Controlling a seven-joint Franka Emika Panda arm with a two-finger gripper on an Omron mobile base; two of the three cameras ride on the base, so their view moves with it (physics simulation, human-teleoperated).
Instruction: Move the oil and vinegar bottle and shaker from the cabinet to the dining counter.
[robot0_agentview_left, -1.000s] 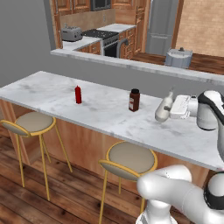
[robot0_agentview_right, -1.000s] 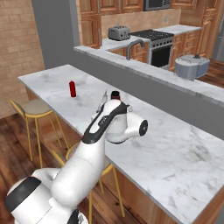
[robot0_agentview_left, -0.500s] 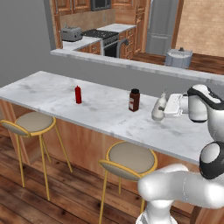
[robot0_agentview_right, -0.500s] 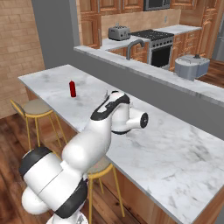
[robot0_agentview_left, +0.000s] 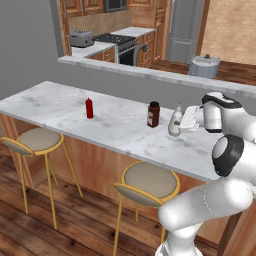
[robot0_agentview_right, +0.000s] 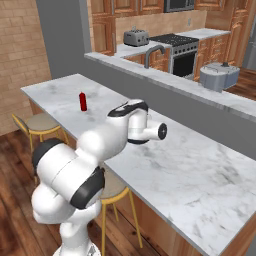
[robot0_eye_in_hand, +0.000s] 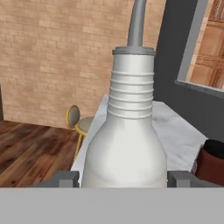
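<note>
The oil and vinegar bottle (robot0_agentview_left: 175, 123) is pale grey-white with a slim spout and stands upright over the dining counter (robot0_agentview_left: 60, 107), just right of a dark brown jar. My gripper (robot0_agentview_left: 184, 121) reaches in from the right and is shut on its wide body. In the hand view the bottle (robot0_eye_in_hand: 127, 144) rises close between my two fingertips (robot0_eye_in_hand: 65, 177). Whether its base touches the marble I cannot tell. The shaker is out of view.
A brown black-capped jar (robot0_agentview_left: 153, 114) stands a few centimetres left of the bottle, and a small red bottle (robot0_agentview_left: 89, 108) farther left. Gold-legged stools (robot0_agentview_left: 147, 180) line the counter's front. A raised grey ledge (robot0_agentview_left: 150, 72) runs behind the counter.
My gripper has carried the bottle leftward along the counter toward the brown jar, and the bottle has gone from tilted to upright.
</note>
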